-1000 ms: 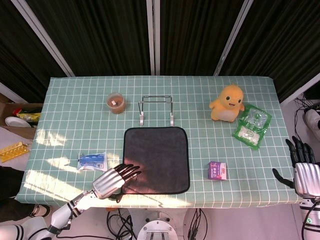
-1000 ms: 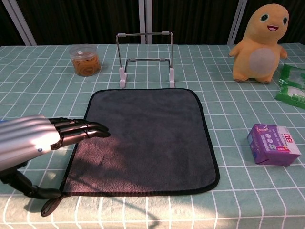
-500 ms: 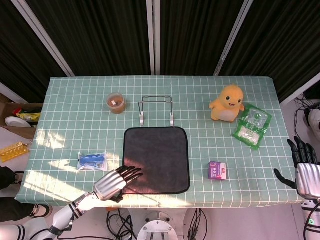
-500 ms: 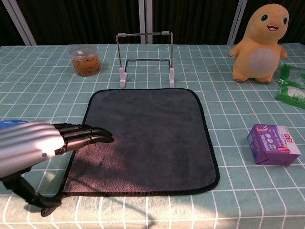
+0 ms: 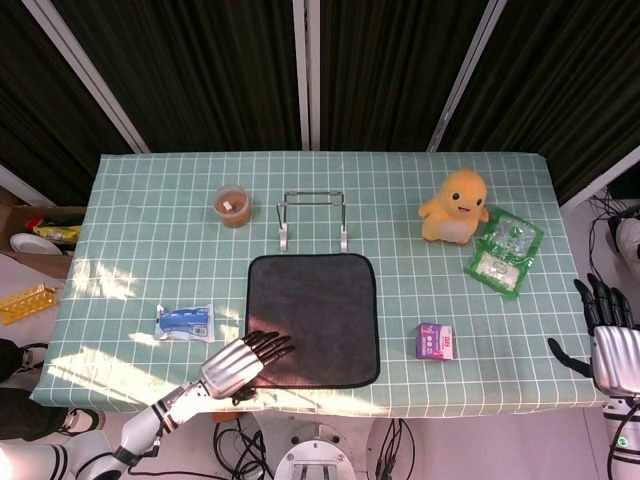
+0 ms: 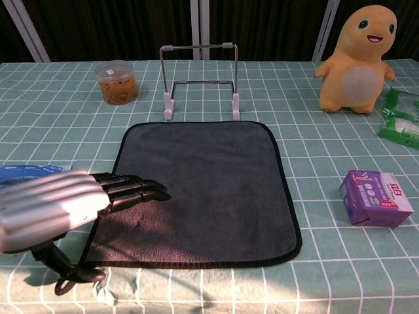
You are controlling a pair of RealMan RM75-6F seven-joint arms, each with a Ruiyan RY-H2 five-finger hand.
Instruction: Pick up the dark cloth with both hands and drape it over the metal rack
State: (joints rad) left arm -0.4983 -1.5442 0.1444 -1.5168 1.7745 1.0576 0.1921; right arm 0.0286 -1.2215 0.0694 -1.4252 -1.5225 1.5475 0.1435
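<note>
Fingers point(image 6: 134, 190) of left hand point(image 6: 62, 209) outstretched over dark cloth point(image 6: 203, 183)

Green checked tablecloth point(image 5: 150, 200), dark curtains point(image 5: 200, 70) behind, sunlight patches along the near-left edge.

The small purple box point(image 6: 376, 197) has white letters on its side, but they are too tiny to read.

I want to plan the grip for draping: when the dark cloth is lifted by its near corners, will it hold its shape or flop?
The dark cloth lies flat against the tablecloth, thin and matte like towelling, so it will probably sag and fold. It looks light. With only the left hand at its near left corner, the free side would likely droop.
</note>
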